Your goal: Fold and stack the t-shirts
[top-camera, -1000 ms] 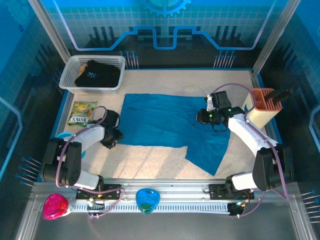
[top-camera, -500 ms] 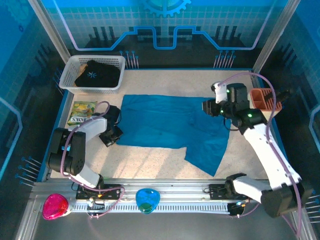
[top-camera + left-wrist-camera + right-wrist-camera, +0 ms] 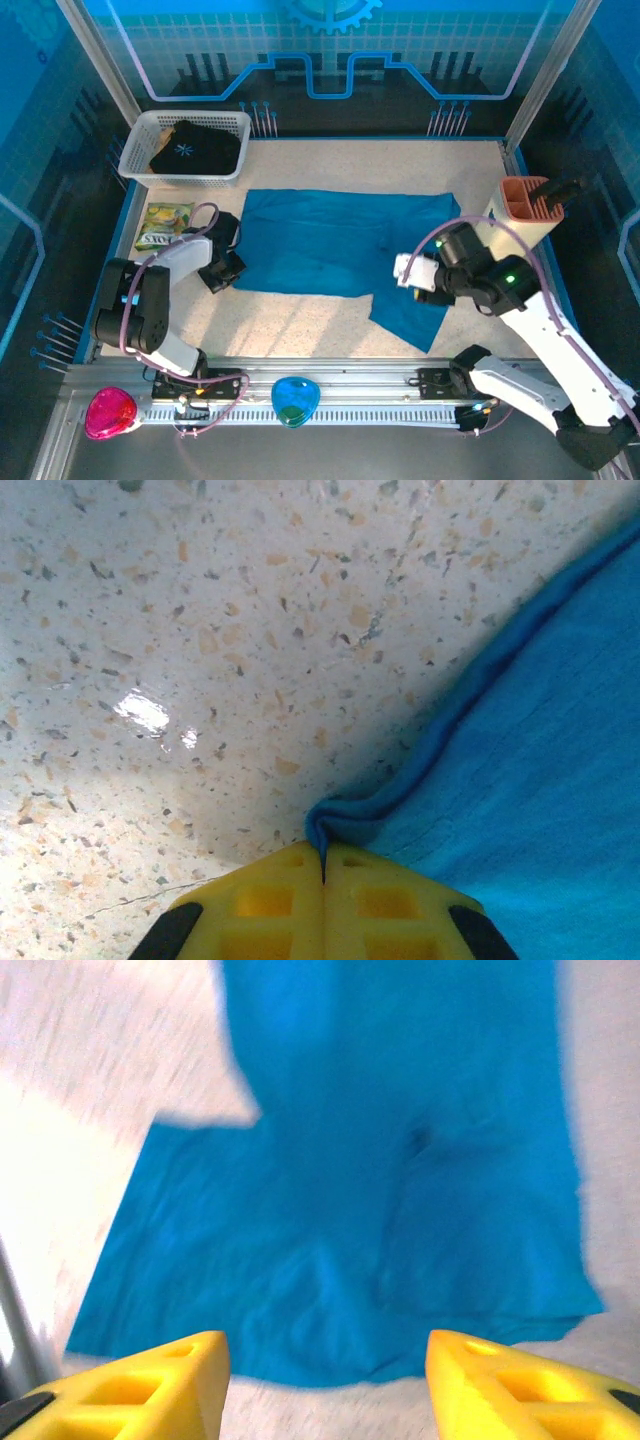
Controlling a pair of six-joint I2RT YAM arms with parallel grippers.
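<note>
Teal-blue t-shirt [image 3: 335,243]: lies spread flat on the speckled counter [image 3: 300,322], roughly central, long side running left to right. One section hangs down toward the near edge at the right, giving an L-shaped outline.

Left tool [image 3: 222,274]: low on the counter at the shirt's left edge. The left wrist view shows the left tool [image 3: 322,860] with its yellow fingers pressed together, a small fold of the teal-blue t-shirt [image 3: 540,780] hem pinched between the tips. Bare counter [image 3: 200,630] lies beside the pinch.

Right tool [image 3: 408,272]: raised over the near-right section of the shirt, not touching it. In the right wrist view the right tool [image 3: 325,1360] has its fingers spread wide apart with nothing between them (picture blurred). The teal-blue t-shirt [image 3: 400,1160] is beneath.

Black t-shirt [image 3: 190,148]: bunched inside the white basket [image 3: 137,140] at the far-left corner, pale starburst print facing up, well apart from the teal shirt.

Other items: a snack packet [image 3: 163,226] near the left edge, between basket and left tool; a tan holder [image 3: 522,215] at the right edge.
</note>
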